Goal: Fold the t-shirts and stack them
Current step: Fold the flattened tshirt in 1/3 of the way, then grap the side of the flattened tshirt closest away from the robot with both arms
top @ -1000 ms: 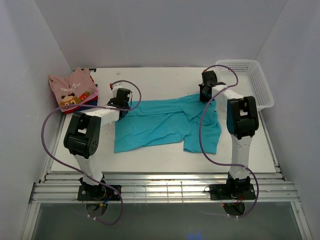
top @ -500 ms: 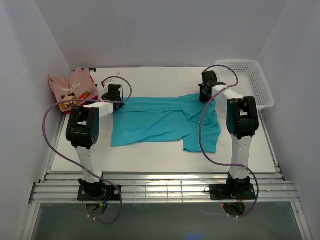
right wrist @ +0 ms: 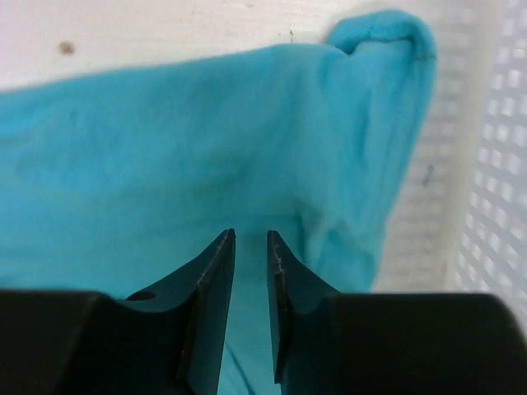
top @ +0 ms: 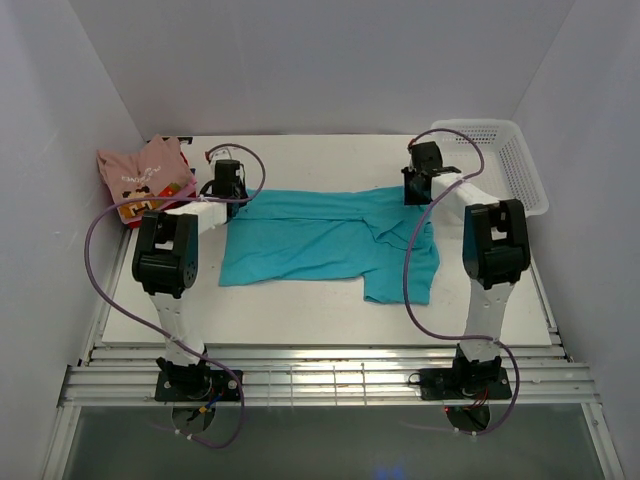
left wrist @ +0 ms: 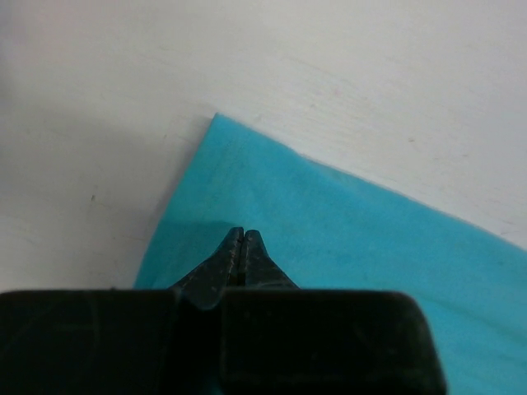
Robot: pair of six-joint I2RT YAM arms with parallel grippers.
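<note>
A plain teal t-shirt (top: 320,235) lies spread flat across the middle of the table. My left gripper (top: 230,188) is at its far-left corner. In the left wrist view the jaws (left wrist: 244,234) are shut with their tips on the teal cloth (left wrist: 370,247), just behind the corner. My right gripper (top: 418,192) is over the shirt's far-right part. Its jaws (right wrist: 250,237) stand a narrow gap apart above the cloth (right wrist: 165,148), holding nothing. A folded pink shirt with a block graphic (top: 145,178) lies at the far left on a red one (top: 176,201).
A white mesh basket (top: 505,165) stands at the far right corner, and its wall shows beside the shirt's sleeve in the right wrist view (right wrist: 494,164). White table (left wrist: 329,66) lies beyond the shirt's corner. Walls close in the left, back and right.
My left gripper pulled the shirt's left side toward the back and straightened its top edge. My right gripper shifted slightly up and right.
</note>
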